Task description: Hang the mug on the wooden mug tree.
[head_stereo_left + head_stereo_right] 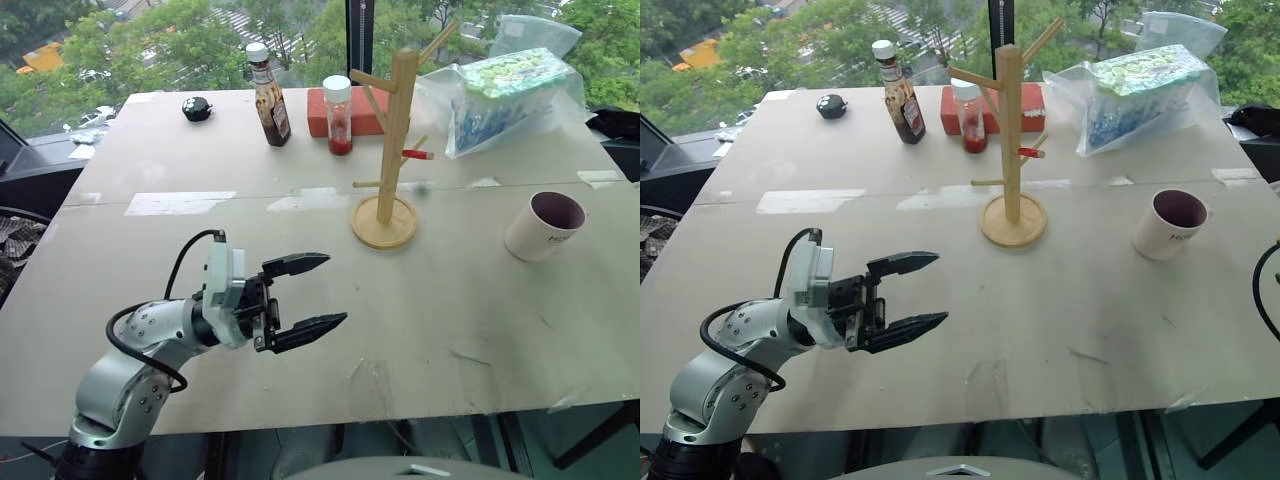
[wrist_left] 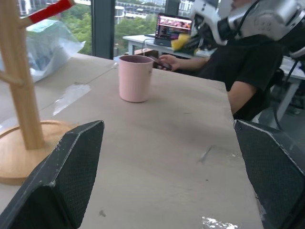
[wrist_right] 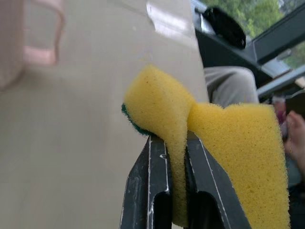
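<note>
Presently on the grey table (image 1: 300,130):

1. Mug (image 1: 545,226): pale pink, dark maroon inside, dark lettering on its side. Stands upright near the table's right edge, well apart from the wooden mug tree (image 1: 388,150) and hanging on no peg.
2. Wooden mug tree: light-wood post on a round disc base, angled pegs, 1 of them red-tipped. Upright near the table's middle; all pegs bare.
3. Left gripper (image 1: 318,293): hovers over the near left part of the table, pointing toward the mug's side. Its 2 black fingers (image 2: 71,171) stand wide apart with nothing between them.
4. Right gripper (image 3: 176,143): jaws pinched tight on a yellow sponge (image 3: 214,143), which bulges out on both sides of them.
5. Brown sauce bottle (image 1: 270,98), a red-filled jar (image 1: 339,116) with a white lid, a red brick-like block (image 1: 350,108) and a clear plastic bag (image 1: 505,90): along the far edge.
6. Person in a dark top (image 2: 248,57): seated beyond the table's right end.
</note>
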You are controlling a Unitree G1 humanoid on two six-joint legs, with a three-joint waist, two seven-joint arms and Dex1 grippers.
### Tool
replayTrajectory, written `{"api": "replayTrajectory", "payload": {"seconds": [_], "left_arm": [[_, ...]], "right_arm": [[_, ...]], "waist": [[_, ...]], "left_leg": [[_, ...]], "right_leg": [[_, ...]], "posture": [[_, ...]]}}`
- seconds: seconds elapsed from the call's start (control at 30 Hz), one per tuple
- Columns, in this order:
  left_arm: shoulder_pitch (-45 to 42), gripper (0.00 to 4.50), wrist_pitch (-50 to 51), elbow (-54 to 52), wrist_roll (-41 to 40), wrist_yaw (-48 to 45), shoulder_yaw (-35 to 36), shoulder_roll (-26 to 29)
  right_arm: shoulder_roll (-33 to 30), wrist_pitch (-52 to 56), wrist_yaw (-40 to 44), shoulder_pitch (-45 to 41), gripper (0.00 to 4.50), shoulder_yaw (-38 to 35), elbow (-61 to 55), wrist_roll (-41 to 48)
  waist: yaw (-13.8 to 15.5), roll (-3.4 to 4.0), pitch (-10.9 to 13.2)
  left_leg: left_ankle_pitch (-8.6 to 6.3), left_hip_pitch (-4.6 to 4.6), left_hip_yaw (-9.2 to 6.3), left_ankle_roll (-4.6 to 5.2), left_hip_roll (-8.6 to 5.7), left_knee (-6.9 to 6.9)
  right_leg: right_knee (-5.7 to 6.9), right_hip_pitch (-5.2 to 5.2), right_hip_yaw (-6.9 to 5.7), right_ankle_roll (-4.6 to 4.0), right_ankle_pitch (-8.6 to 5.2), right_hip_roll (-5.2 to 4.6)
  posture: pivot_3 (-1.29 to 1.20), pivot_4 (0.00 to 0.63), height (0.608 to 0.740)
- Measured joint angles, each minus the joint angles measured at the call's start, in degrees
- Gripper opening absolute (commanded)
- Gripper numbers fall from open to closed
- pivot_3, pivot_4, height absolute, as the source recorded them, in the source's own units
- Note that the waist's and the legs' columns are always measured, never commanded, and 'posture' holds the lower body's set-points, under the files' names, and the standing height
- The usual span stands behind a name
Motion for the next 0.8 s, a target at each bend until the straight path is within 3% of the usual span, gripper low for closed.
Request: {"api": "replayTrajectory", "payload": {"seconds": [0.03,0.13,0.23,0.37,0.47,0.57,0.8], "left_arm": [[-0.15,4.5,0.0,0.0,0.02,-0.14,-0.02,-0.13],[-0.22,4.5,0.0,0.01,0.29,-0.26,-0.03,-0.18],[-0.06,4.5,0.0,-0.05,0.6,-0.17,-0.04,-0.23],[0.66,4.5,0.19,-1.55,0.62,0.79,-0.1,-0.23],[0.67,4.5,1.33,-5.31,0.54,3.51,-0.87,-0.26],[0.87,4.5,2.02,-7.12,0.53,5.04,-2.21,-0.36],[-2.0,4.5,6.2,-12.25,-3.58,9.28,-4.26,0.3]], "right_arm": [[1.05,-1.92,-0.09,0.46,0.05,1.21,1.82,-0.4],[4.8,-8.65,-0.48,0.73,1.03,5.43,8.88,-1.77],[6.22,-13.63,-0.05,0.57,2.51,7.47,14.53,-2.09],[4.97,-15.58,3.32,1.26,4.31,6.56,13.8,-0.42],[3.81,-11.92,10.61,1.52,4.42,1.74,5.65,8.85],[2.63,-11.45,13.1,-1.13,4.42,0.1,4.39,12.31],[1.9,-22.46,11.82,-13.83,4.42,8.31,22.75,7.42]], "waist": [[-0.01,-0.01,0.0],[0.05,0.01,0.01],[0.12,0.11,0.02],[0.17,0.11,0.03],[0.12,0.2,0.04],[0.15,0.16,0.03],[0.3,0.06,0.06]], "left_leg": [[0.0,0.03,0.0,0.0,0.01,0.01],[0.0,0.05,0.03,0.0,0.0,0.02],[0.0,0.05,0.05,0.0,-0.01,0.02],[0.0,0.03,0.01,0.0,0.0,0.01],[-0.01,0.01,0.01,0.01,0.01,0.02],[-0.02,0.01,0.01,0.04,0.0,0.06],[-0.02,-0.02,0.0,0.04,-0.03,0.13]], "right_leg": [[0.0,0.02,0.01,-0.01,0.0,0.01],[0.0,0.04,0.06,0.0,0.01,0.0],[-0.02,0.02,0.08,0.01,0.01,-0.01],[-0.04,0.02,0.06,0.01,0.01,-0.01],[-0.04,0.03,0.08,0.01,0.01,0.0],[-0.05,0.06,0.07,0.04,0.03,0.0],[-0.05,0.05,0.03,0.06,0.05,-0.02]], "posture": [[0.0,0.15,0.74],[0.0,0.15,0.74],[0.0,0.15,0.74],[0.0,0.15,0.74],[0.0,0.15,0.74],[0.0,0.15,0.74],[0.0,0.15,0.74]]}}
